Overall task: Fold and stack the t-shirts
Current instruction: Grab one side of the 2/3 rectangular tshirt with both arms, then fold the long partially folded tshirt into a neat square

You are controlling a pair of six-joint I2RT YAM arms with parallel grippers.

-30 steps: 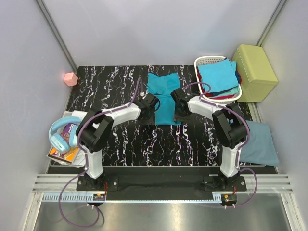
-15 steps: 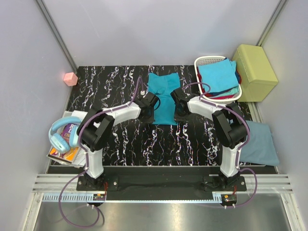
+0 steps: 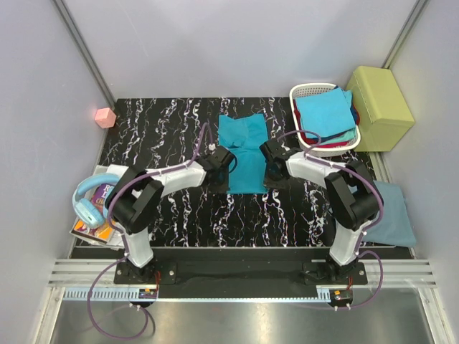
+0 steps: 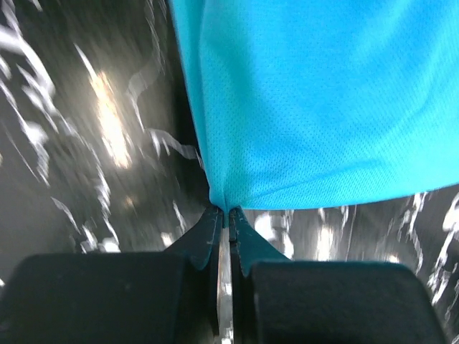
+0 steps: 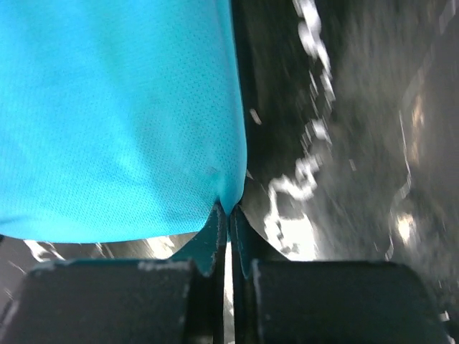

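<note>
A teal t-shirt [image 3: 244, 147] lies flat in the middle of the black marbled table [image 3: 165, 129], folded into a narrow strip. My left gripper [image 3: 219, 176] is shut on its near left corner. In the left wrist view the cloth [image 4: 323, 93] bunches into the closed left gripper [image 4: 226, 212]. My right gripper [image 3: 275, 175] is shut on the near right corner. The right wrist view shows the teal cloth [image 5: 115, 107] pinched in the closed right gripper [image 5: 229, 210]. More t-shirts, a bright blue one [image 3: 326, 113] on top, fill the white basket [image 3: 304, 91].
A yellow-green padded box [image 3: 380, 97] stands at the back right beside the basket. A grey-blue t-shirt [image 3: 391, 211] lies on the table's near right corner. A pink cube [image 3: 105, 117] sits at the back left. Blue headphones [image 3: 90, 201] rest on books [image 3: 100, 231] at the left.
Both grippers have shut on the teal shirt's near corners and drawn back toward the arm bases. The shirt has slid nearer with them and lies straighter.
</note>
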